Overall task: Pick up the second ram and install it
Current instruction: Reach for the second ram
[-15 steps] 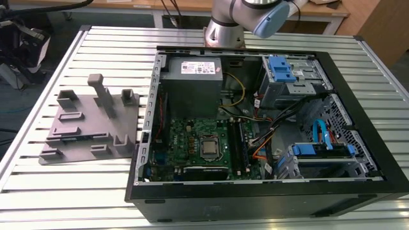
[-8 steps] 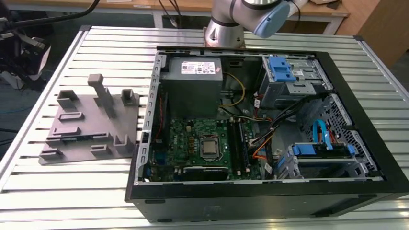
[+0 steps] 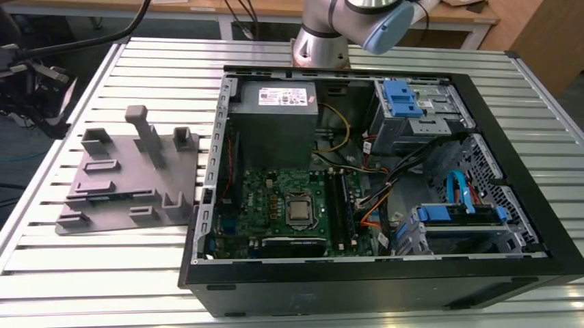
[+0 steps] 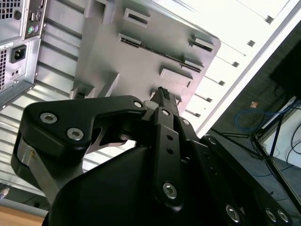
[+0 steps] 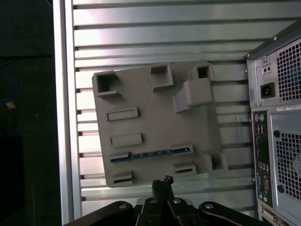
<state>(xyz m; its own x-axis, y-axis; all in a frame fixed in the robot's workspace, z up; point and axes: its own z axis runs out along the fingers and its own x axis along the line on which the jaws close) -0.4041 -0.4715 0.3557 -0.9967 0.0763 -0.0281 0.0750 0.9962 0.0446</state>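
One slatted metal bench (image 3: 100, 273) is recorded, ribbed in pale silver strips. Dark floor is seen past its edge and a wooden table (image 3: 182, 8) behind it. Loose blue cable (image 4: 251, 117) is noted on the floor beside the bench.

On the bench a grey moulded plate (image 5: 155, 117) is laid just beside an open black computer case (image 3: 383, 277), at the exterior view's left of it. A green motherboard (image 3: 273, 195) is seen inside the case. The arm (image 3: 324, 37) is rooted at the far side of the bench, behind the case.

The second ram (image 5: 157, 153) is lodged in a long slot of the plate, near one of the plate's edges.

In both wrist views the jaws are seen pressed together with nothing between them. They are hung over that edge of the plate, near the ram but apart from it.
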